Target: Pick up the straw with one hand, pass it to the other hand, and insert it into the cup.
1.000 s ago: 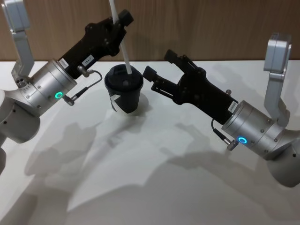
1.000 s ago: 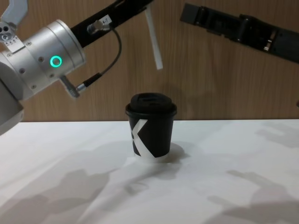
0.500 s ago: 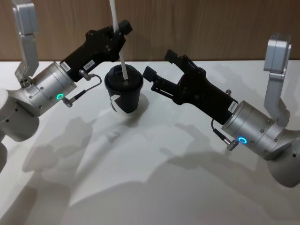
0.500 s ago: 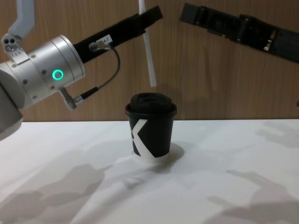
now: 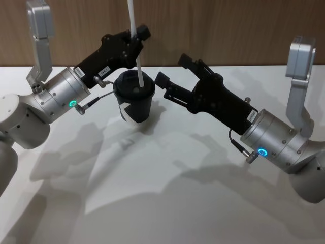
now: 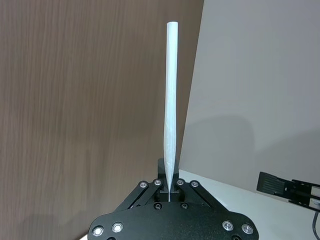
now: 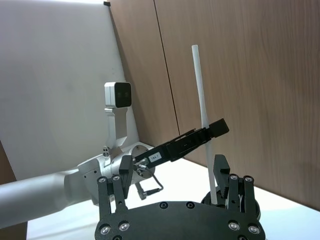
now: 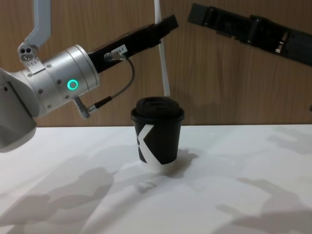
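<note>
The straw (image 8: 163,63) is held almost upright by the left gripper (image 5: 138,39), which is closed tight on it. The straw's bottom end is seen just above the lid of the cup (image 8: 157,136). The cup is set on the white table (image 5: 167,193). The right gripper (image 5: 172,76) is kept wide apart beside the cup, with nothing in it.

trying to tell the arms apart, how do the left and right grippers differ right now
The left gripper is shut on the straw, holding it upright with its lower end just above the cup; the right gripper is open and holds nothing. The left is over the cup's lid, the right beside the cup. Both are black with silver wrists and glowing rings.
</note>
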